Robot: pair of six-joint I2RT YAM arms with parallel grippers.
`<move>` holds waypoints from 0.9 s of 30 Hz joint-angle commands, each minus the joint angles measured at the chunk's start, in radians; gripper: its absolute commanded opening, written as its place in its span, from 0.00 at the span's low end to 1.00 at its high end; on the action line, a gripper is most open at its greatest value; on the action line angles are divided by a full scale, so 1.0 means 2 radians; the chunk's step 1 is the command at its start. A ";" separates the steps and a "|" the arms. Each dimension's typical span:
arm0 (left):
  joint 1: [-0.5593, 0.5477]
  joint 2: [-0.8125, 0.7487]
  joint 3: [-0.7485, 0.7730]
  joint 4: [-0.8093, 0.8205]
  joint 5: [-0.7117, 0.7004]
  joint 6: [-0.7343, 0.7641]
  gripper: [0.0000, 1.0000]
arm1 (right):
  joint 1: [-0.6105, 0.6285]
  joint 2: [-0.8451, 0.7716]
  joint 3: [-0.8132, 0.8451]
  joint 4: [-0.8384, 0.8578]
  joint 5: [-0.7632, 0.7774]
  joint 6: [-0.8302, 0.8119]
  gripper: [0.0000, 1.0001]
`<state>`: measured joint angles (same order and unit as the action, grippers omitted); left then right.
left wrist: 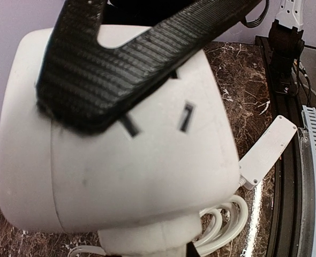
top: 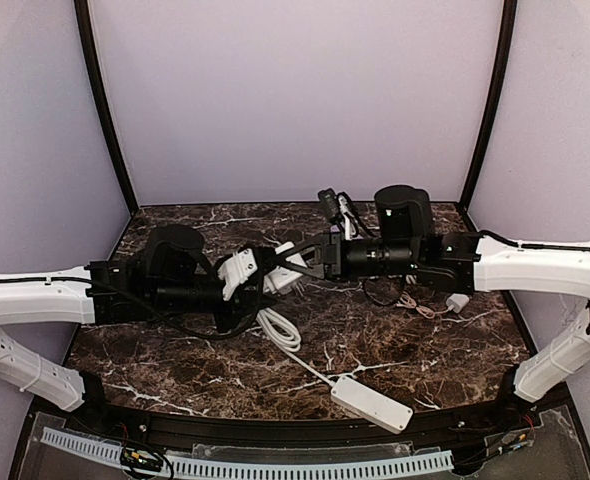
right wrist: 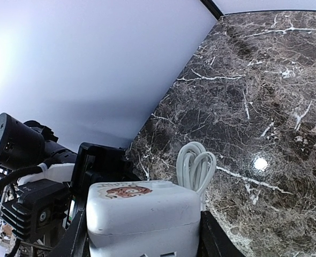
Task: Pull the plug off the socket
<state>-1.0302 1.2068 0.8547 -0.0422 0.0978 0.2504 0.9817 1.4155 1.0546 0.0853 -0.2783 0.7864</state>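
Top external view is showing both arms meeting above the worktop (top: 445,340). The left end effector (top: 245,272) is clamping the plug (top: 235,268), holding it off the marble. The right end effector (top: 297,265) is gripping the socket (right wrist: 142,214), which is touching the plug. The cord (top: 280,335) is trailing down to the power strip (top: 372,403) lying near the front edge.
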 commanded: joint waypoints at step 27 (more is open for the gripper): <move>0.039 -0.006 0.023 -0.056 0.091 -0.007 0.01 | -0.059 -0.058 -0.048 0.016 0.091 -0.001 0.00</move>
<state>-0.9730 1.2278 0.8928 -0.0376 0.2554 0.2771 0.9230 1.3521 0.9676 0.1501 -0.4110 0.7971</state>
